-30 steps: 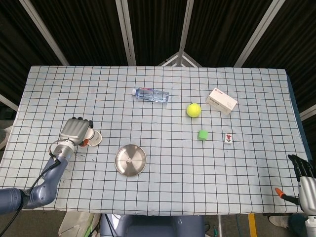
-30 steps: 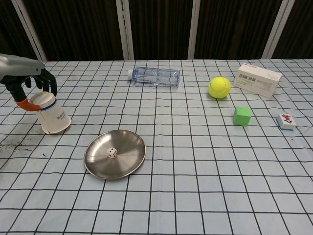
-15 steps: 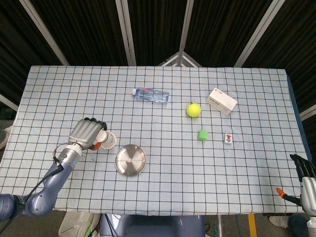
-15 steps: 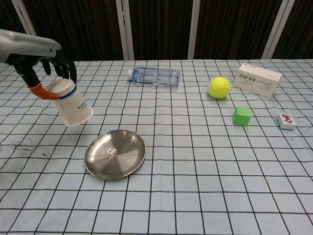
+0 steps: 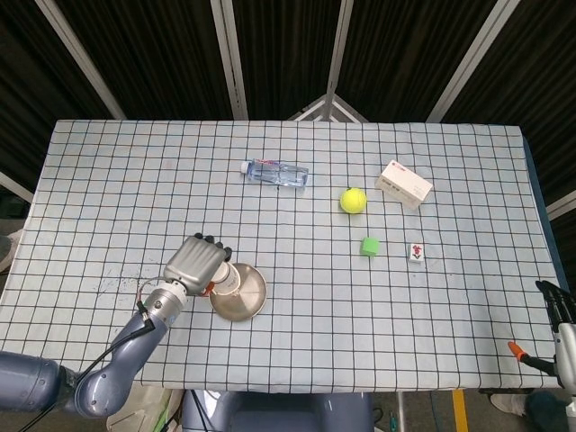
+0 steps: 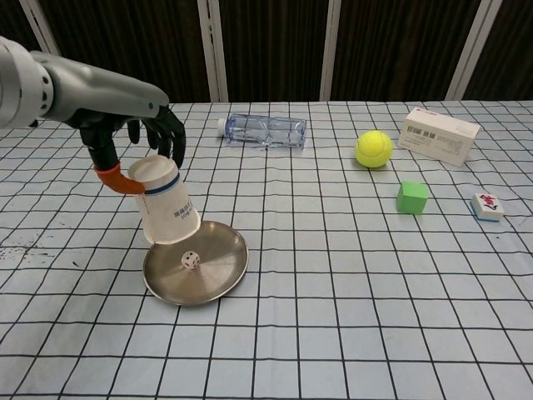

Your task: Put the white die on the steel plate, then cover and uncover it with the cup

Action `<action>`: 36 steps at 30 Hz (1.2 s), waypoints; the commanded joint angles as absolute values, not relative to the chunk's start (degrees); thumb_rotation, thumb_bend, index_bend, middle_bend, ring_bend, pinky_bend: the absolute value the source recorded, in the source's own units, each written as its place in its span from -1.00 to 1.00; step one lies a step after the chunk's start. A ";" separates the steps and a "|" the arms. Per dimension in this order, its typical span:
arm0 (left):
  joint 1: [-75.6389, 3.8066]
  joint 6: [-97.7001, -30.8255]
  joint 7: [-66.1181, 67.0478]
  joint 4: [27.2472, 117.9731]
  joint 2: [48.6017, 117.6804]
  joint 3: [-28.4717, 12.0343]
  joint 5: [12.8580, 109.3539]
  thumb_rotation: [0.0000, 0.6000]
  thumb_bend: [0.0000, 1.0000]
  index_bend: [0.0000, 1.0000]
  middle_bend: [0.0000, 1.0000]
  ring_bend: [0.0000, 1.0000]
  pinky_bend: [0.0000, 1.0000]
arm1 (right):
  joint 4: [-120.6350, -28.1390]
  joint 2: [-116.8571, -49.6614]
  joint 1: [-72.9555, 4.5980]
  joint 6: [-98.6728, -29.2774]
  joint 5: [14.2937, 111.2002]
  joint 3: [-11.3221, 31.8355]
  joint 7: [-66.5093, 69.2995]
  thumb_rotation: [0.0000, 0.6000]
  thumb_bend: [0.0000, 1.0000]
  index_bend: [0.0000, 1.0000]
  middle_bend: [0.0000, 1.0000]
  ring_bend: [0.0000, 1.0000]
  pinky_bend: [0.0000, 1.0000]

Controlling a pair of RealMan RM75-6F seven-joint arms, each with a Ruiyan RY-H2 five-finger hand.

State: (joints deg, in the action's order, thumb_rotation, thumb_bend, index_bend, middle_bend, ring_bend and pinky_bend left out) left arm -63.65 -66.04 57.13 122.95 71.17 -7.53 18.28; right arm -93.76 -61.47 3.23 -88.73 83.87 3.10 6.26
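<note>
leftmost, the left robot hand grips the white paper cup upside down and tilted, its mouth hanging just above the far-left part of the steel plate, where the white die lies uncovered near the middle. further right on the checked tabletop lie a clear bottle on its side, a yellow ball, a green cube, a white box and a small tile. far right in the head view, the right robot hand shows only partly at the frame edge, so i cannot tell how its fingers lie.
</note>
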 commanded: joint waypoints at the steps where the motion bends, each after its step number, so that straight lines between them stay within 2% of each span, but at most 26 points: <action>1: -64.70 -67.27 57.86 121.54 73.60 -6.85 16.82 1.00 0.10 -0.19 -0.23 -0.55 -0.55 | -93.75 -61.36 3.34 -88.86 83.86 3.11 6.49 1.00 -0.92 -0.77 -0.75 -0.77 -0.97; 19: -63.60 -63.40 52.77 113.15 81.42 -4.08 23.68 1.00 0.10 -0.17 -0.23 -0.54 -0.54 | -93.47 -60.91 3.79 -89.11 83.31 3.27 7.72 1.00 -0.92 -0.77 -0.75 -0.77 -0.97; 36: -62.64 -62.62 50.77 109.57 82.96 -1.90 28.63 1.00 0.10 -0.16 -0.23 -0.54 -0.54 | -93.10 -60.64 4.17 -89.35 83.42 3.18 8.75 1.00 -0.92 -0.77 -0.75 -0.77 -0.97</action>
